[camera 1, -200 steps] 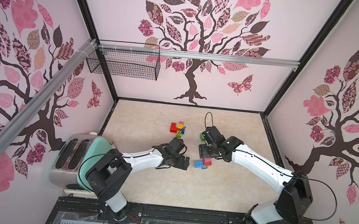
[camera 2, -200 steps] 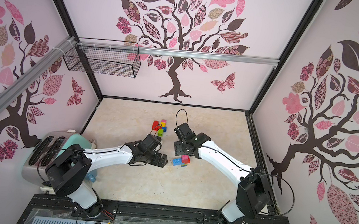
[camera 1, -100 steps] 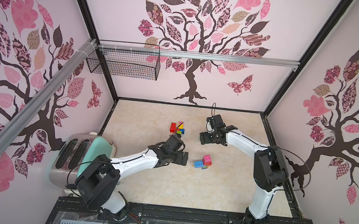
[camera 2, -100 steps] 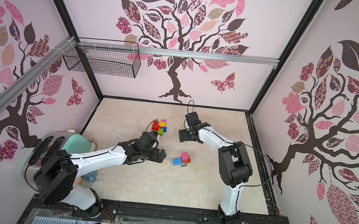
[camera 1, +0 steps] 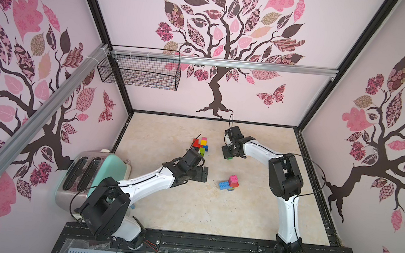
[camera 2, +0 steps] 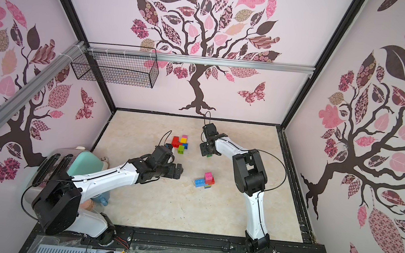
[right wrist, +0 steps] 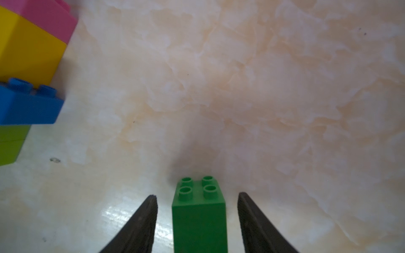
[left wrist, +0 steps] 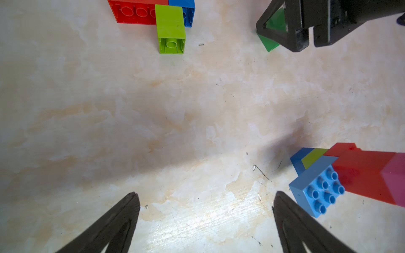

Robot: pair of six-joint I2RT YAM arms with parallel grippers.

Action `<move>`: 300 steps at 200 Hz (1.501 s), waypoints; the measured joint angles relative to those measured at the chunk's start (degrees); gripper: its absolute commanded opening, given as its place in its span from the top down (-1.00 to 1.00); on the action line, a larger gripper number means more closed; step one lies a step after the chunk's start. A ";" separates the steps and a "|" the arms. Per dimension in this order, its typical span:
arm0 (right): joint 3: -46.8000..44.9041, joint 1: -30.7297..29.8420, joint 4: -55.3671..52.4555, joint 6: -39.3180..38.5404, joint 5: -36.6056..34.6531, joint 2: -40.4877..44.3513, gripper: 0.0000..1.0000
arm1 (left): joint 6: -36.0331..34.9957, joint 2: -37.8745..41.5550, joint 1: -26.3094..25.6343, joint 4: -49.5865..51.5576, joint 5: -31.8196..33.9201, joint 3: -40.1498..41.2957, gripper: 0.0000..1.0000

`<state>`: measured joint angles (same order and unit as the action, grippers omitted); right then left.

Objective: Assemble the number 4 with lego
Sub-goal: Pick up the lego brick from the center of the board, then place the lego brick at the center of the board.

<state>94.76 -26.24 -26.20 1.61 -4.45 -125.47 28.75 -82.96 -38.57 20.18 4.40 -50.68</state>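
Jaws of my right gripper (right wrist: 196,195) straddle the green brick (right wrist: 198,219), gaps either side, no grip. My left gripper (left wrist: 205,193) hangs wide open over the table (left wrist: 175,109), the blue-pink stack (camera 1: 228,183) just beside it, the red-yellow cluster (camera 1: 200,145) farther back.

Multicolour brick cluster (camera 2: 180,142) on table; right gripper (camera 2: 206,153) at its 3 o'clock, green brick (camera 2: 209,156) at tips. At cluster's 5 o'clock, blue-pink-red stack (camera 2: 205,180); left gripper (camera 2: 178,172) at stack's 9 o'clock.
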 measured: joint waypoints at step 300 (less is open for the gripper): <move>-46.62 -11.10 48.30 -21.62 30.23 46.21 0.76 | 3.02 1.84 7.69 3.69 -38.95 -17.16 0.15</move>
<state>48.14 -37.34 22.11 -20.01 25.78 -79.26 31.77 -81.12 -30.87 23.88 -34.54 -67.83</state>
